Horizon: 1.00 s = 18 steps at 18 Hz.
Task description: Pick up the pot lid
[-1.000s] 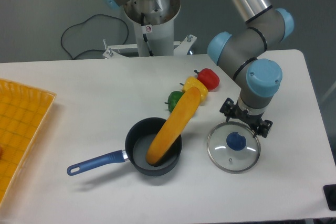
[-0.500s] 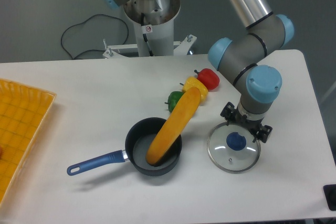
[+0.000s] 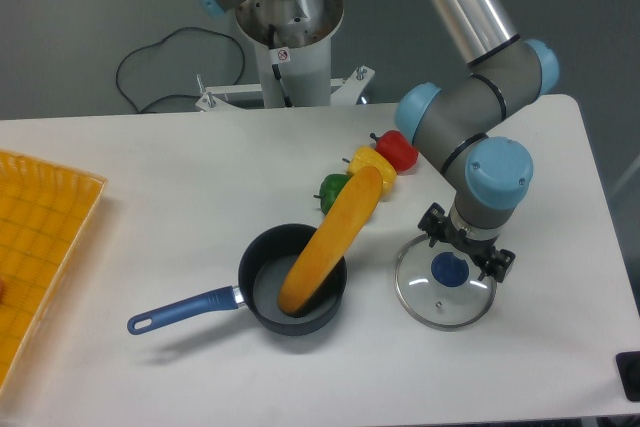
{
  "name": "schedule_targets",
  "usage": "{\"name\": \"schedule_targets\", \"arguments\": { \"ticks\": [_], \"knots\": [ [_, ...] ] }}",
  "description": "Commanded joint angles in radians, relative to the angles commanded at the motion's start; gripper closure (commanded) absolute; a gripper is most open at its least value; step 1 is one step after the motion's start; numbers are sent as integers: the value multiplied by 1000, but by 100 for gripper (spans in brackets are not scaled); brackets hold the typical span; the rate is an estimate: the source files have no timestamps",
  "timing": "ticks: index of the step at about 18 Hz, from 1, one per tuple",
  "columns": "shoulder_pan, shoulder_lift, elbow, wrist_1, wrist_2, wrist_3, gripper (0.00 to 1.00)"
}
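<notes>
We see end effector (image 3: 467,245), fingers apart, over glass pot lid (image 3: 437,308), near its blue knob (image 3: 450,269).

Claw (image 3: 466,251) lower vs. prev., arm (image 3: 500,159) down w/ it, tips nearer lid's blue knob (image 3: 450,269)

Can see a black pan (image 3: 262,289) with a blue handle (image 3: 182,311), a long orange piece (image 3: 335,237) (hard to say what) leaning out, green pepper (image 3: 331,190), yellow pepper (image 3: 373,164) and red pepper (image 3: 397,150) in a row, yellow bin (image 3: 40,237) at left.
</notes>
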Motion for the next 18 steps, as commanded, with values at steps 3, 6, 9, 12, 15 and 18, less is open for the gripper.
{"name": "schedule_targets", "arguments": {
  "ticks": [3,6,9,12,15,18],
  "knots": [
    [-2,-5,-2,2,0,-2,0],
    [-6,-6,0,2,0,-3,0],
    [-8,-12,0,6,2,-3,0],
    [-9,-15,0,12,0,-3,0],
    [-11,-18,0,12,0,-3,0],
    [-15,-20,0,14,0,-3,0]
  ]
}}
